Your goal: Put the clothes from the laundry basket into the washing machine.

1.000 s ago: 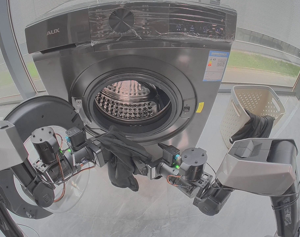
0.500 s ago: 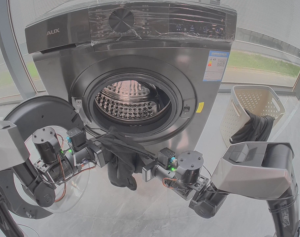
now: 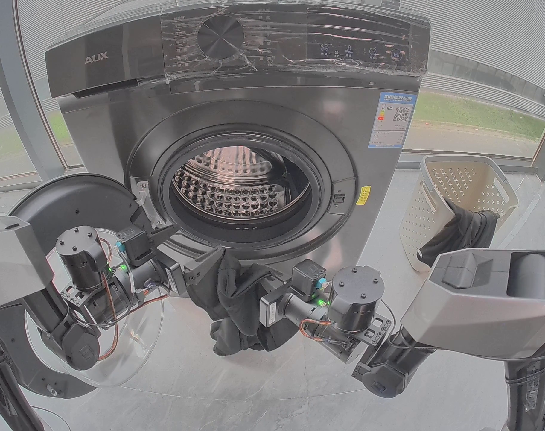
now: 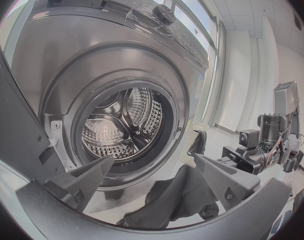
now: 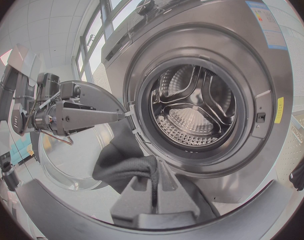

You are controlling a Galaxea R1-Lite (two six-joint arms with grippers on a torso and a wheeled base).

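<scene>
1. Left gripper (image 3: 198,240): it was clamped on the black garment (image 3: 233,306) in both earlier frames and has now let go. The jaws are spread wide with nothing between them, as the left wrist view (image 4: 153,158) confirms.
2. Right gripper (image 3: 257,281): now shut on the garment. The right wrist view (image 5: 154,170) shows a fold of cloth pinched between the fingertips.
3. Garment: it hung from the left gripper and now hangs from the right one alone. It has sagged lower and bunched into one mass. It hangs in the air in front of the washing machine (image 3: 105,133), below the door opening and above the floor (image 3: 284,390). The top edge sits just beside one left finger.
4. Right arm: it pushed left toward the left gripper 0.5 s ago and now sits a little higher.
5. No change: the drum (image 3: 239,184) holds no clothes, and the door (image 3: 69,205) is swung open on the robot's left.
6. Laundry basket (image 3: 464,181): on the floor to the right of the machine, with a second dark garment (image 3: 464,231) over its front rim. It has not moved.
</scene>
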